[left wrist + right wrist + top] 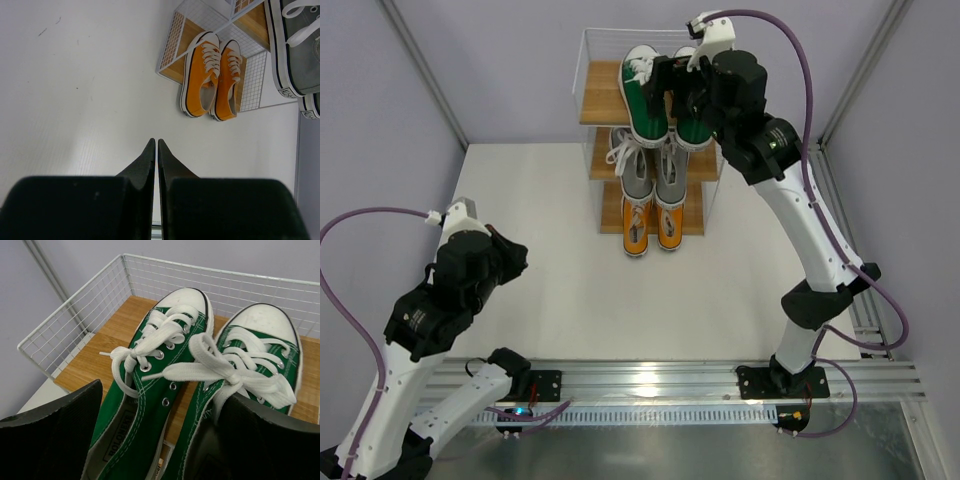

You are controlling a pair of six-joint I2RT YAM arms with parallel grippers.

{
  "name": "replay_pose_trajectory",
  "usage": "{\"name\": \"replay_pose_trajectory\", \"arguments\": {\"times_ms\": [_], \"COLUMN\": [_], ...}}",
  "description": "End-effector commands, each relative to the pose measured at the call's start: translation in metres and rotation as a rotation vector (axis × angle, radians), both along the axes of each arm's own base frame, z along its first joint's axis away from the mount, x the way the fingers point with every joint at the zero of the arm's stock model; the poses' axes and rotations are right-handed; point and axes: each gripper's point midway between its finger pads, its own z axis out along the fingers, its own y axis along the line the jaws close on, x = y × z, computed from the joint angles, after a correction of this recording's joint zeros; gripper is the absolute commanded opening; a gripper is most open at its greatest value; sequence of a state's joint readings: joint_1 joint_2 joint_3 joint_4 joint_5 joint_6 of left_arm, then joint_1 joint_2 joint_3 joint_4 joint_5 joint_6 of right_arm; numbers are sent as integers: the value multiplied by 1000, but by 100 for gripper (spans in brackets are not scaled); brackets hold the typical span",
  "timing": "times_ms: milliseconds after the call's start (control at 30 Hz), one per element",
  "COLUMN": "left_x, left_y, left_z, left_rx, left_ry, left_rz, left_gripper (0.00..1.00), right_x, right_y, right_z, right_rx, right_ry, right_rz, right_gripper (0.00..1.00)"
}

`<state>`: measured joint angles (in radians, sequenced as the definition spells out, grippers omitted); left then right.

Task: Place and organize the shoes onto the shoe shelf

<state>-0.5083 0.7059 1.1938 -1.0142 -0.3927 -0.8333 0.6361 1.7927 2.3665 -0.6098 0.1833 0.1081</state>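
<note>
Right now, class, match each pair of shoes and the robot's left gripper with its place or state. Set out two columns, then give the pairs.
Column one:
1. green shoes
2. grey shoes
3. orange shoes
4. left gripper

Column two:
A. bottom tier of the shoe shelf
B. shut, over bare table away from the shelf
C. top tier
D. middle tier

Pairs: 1-C, 2-D, 3-A, 4-B

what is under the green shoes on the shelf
The grey pair sits on the tier below, and the orange pair sits below that. The grey shoes' far ends are hidden beneath the green shoes and the top board.
</note>
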Motion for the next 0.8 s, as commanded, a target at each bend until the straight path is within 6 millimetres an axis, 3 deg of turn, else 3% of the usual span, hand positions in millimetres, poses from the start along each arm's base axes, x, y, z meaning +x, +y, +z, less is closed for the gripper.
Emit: {"name": "replay_pose_trajectory", "arguments": {"times_ms": [0, 100, 333, 433, 500, 533, 567, 600, 700, 767], "left_x": [5, 7, 10, 11, 12, 13, 14, 15, 17, 17], "left_y": [1, -1, -5, -5, -7, -7, -8, -9, -11, -11], "left_z": [9, 10, 10, 12, 12, 13, 13, 13, 13, 15], "left_rx": [3, 8, 9, 4, 4, 1, 4, 2, 2, 3], "left_ry": [-24, -24, -25, -32, -31, -35, -34, -34, -34, -37], "left_rz": [12, 6, -9, -10, -17, -17, -18, -21, -27, -29], "left_gripper": [0, 0, 0, 0, 1, 0, 0, 0, 0, 0], "right_x": [-26, -32, -47, -53, -65, -62, -67, -72, -69, -65], "right_y": [-40, -49, -55, -56, -56, -49, -48, -48, -45, -39], "right_z": [19, 3, -11, -7, 22, 8, 16, 37, 34, 44], "right_rx": [-7, -29, -44, -34, 27, 14, 34, 78, 50, 48], "right_ry": [-4, 55, 127, 121, 31, 38, -3, -77, -61, -65], "right_rz": [-124, -150, -141, -119, -73, -48, -24, 3, 12, 26], "right_gripper": [92, 92, 95, 95, 96, 97, 98, 100, 100, 100]}}
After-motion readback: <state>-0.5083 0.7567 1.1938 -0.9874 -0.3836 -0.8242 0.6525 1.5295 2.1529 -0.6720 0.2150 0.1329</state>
